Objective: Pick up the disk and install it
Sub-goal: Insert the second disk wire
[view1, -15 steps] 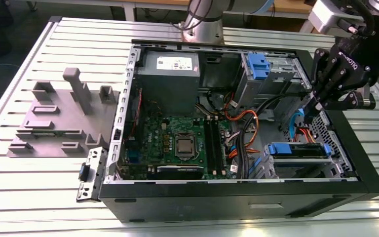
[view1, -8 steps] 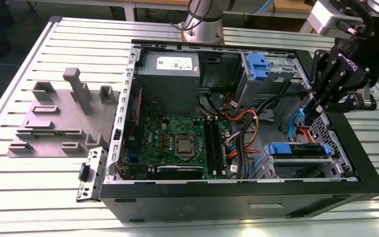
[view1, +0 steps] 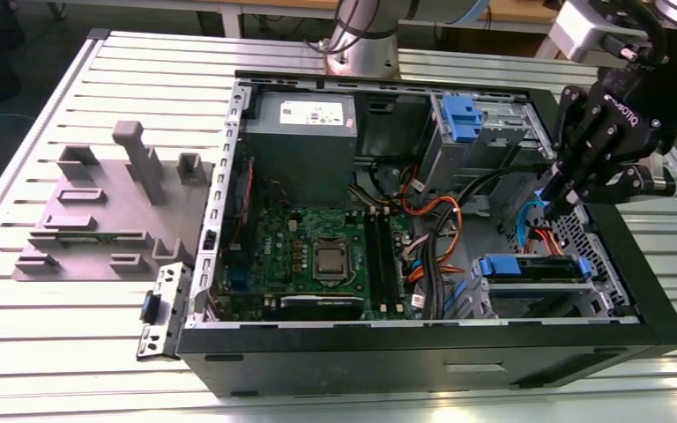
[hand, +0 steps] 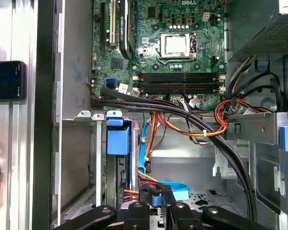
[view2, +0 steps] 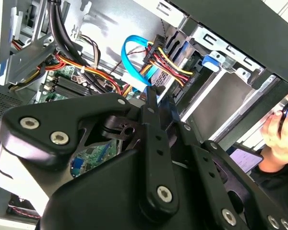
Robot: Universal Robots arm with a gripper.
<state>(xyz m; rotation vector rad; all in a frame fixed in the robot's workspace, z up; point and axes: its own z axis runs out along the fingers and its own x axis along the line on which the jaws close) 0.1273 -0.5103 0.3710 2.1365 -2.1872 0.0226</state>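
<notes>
Black tool [view1: 560, 204], silver screws

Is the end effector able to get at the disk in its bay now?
Probably, but not cleanly: the end effector hangs close beside the disk, with the blue cable and power wires between.

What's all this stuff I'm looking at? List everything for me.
table: one, silver, slatted, under everything
computer case: one, black, open, on the table
motherboard: one, green, on the case floor
power supply: one, grey with a white sticker, far end of the case
disk: one, blue-framed, in the near drive bay, exterior view's right
latch: one, blue, on the far drive bay
cables: many, orange, black and blue, mid-case
fixture block: one, grey, exterior view's left of the case
phone: one, black, beside the case
person's hand: one, beyond the case wall
tool: one, black, inside the case near the disk
</notes>
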